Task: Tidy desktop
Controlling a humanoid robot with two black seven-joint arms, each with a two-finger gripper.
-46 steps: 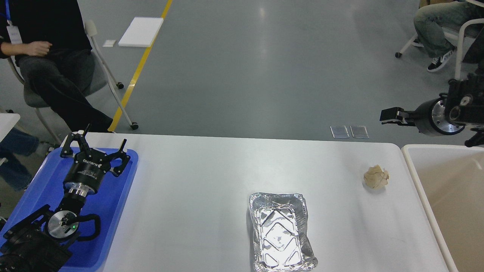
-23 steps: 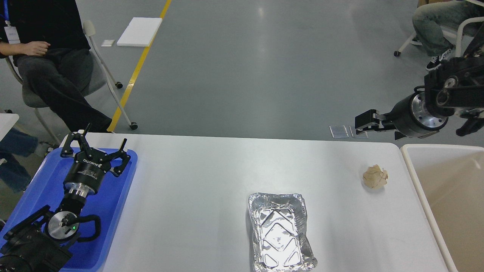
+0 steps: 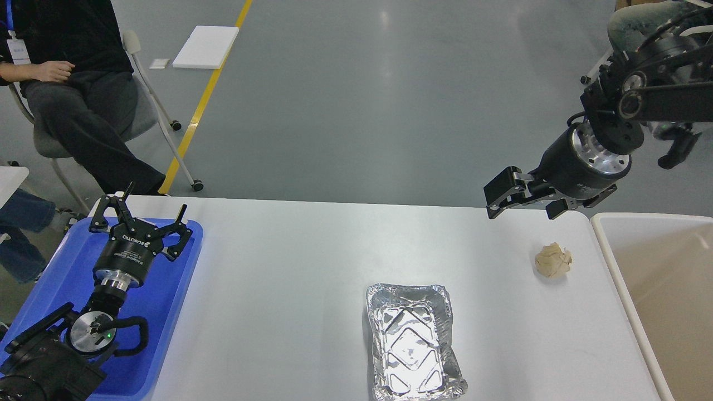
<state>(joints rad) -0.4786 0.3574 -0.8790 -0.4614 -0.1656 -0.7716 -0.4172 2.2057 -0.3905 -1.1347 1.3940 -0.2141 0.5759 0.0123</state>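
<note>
Bright, even overhead light; sharp, soft shadows.

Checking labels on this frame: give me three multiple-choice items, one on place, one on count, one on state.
1. Where is the crumpled paper ball?
A. in the foil tray
B. on the desktop, near the beige bin
C. in the blue tray

2. How many loose items lie on the desktop?
A. two
B. four
C. none

3. What is the left gripper doing?
A. gripping the foil tray
B. shut on the paper ball
C. open, empty, over the blue tray

Key: 1 B, it sits on white surface left of the bin. 2 A, the foil tray and the ball. 3 C, fingers spread, nothing between.
</note>
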